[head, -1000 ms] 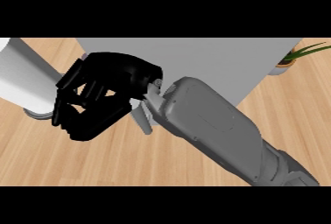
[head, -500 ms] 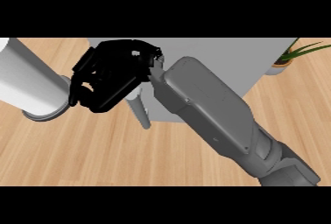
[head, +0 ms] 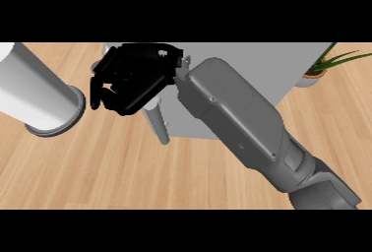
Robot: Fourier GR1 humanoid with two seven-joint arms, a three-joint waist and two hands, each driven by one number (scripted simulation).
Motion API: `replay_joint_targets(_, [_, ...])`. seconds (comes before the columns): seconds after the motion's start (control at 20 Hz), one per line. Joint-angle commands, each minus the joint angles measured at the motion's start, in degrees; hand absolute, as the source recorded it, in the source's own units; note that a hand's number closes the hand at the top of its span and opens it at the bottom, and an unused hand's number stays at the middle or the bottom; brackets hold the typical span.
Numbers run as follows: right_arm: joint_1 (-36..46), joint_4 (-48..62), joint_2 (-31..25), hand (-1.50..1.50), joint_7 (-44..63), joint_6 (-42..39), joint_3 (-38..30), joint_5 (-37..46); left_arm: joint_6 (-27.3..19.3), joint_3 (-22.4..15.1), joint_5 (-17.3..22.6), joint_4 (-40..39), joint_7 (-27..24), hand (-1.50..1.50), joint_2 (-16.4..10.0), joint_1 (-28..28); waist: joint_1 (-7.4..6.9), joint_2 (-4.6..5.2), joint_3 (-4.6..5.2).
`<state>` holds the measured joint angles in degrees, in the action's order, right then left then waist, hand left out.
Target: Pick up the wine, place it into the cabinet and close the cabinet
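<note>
The right hand [head: 134, 81] curls shut at the open front of the cabinet [head: 283, 64], the wine seemingly hidden inside it; glass, heavy, slick and breakable, best held round its body.

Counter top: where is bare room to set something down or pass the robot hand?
The counter is bare between the pale cylinder and the forearm, below the door. More lies right of the forearm, near the plant. It is crowded around the robot hand at the cabinet.
</note>
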<state>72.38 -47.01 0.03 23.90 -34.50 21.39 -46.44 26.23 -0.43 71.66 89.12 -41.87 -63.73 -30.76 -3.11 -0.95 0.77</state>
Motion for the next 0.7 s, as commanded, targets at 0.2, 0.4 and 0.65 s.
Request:
replay_joint_targets(0.2, [-0.1, 7.1, -7.8, 1.5, -8.1, 5.6, -3.8, 2.9, 2.1, 1.9, 0.1, 0.0, 0.3, -1.5, 0.9, 1.0, 1.2, 1.91, -0.69])
replay_joint_targets(0.4, [1.9, 8.0, -8.4, 1.5, -12.4, 11.6, -3.2, 4.3, 0.9, 2.5, -0.4, 0.7, 1.4, -1.5, 0.4, 1.7, 1.79, 2.02, -0.67])
replay_joint_targets(0.65, [2.3, 9.4, -8.0, 1.5, -15.6, 14.1, -0.6, 3.7, 0.6, 1.7, -2.0, 2.3, 2.1, -1.5, 1.2, 2.5, 2.06, 2.13, -0.65])
